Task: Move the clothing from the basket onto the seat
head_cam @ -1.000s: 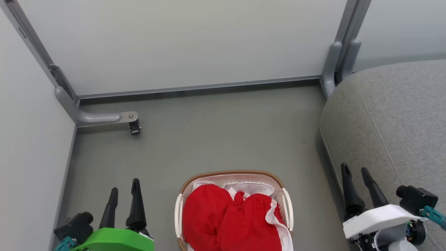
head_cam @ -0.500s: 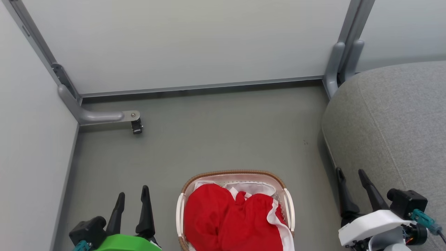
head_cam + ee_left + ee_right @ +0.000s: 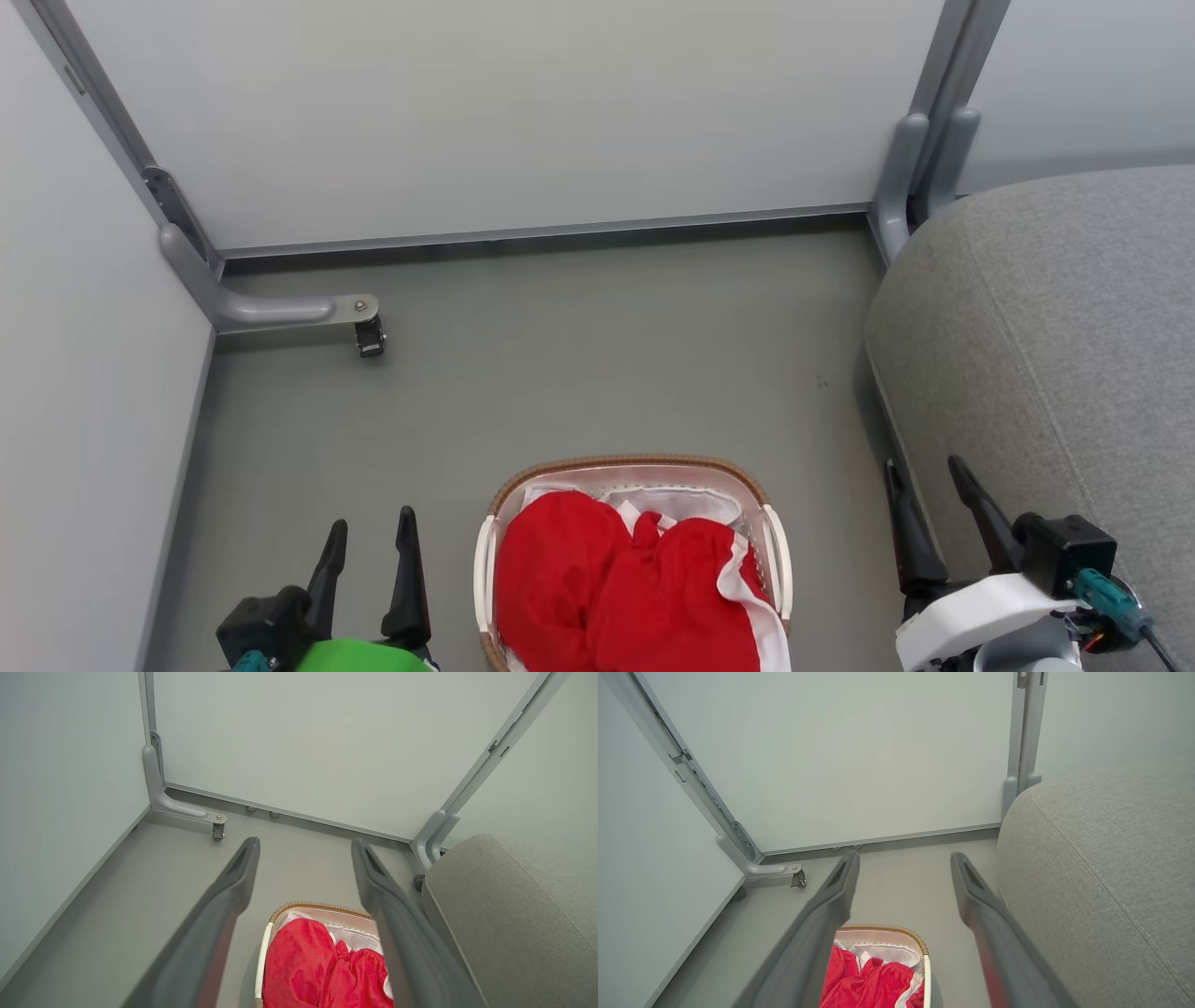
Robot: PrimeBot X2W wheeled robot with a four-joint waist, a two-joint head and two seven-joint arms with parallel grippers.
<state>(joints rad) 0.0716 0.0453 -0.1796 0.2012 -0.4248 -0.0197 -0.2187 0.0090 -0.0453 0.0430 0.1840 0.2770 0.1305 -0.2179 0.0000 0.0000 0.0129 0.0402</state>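
Head view, progress: the clothing [image 3: 607, 588] is lying heaped in the basket [image 3: 625, 462] on the floor; the visible part of the seat [image 3: 1055, 355] is carrying no garment, so the whole move is waiting to be done
Head view, pincers: the left gripper [image 3: 372, 519] and the right gripper [image 3: 922, 464] are standing wide and empty, one on either side of the basket
Head view, change: both grippers are showing lower and closer to the basket than a second ago; the picture is shifting slightly, so the camera is moving too
Left wrist view: the fingers are gaping wide, with the basket and red cloth low between them
Right wrist view: the fingers are gaping wide and empty, with the basket below and the seat at the right
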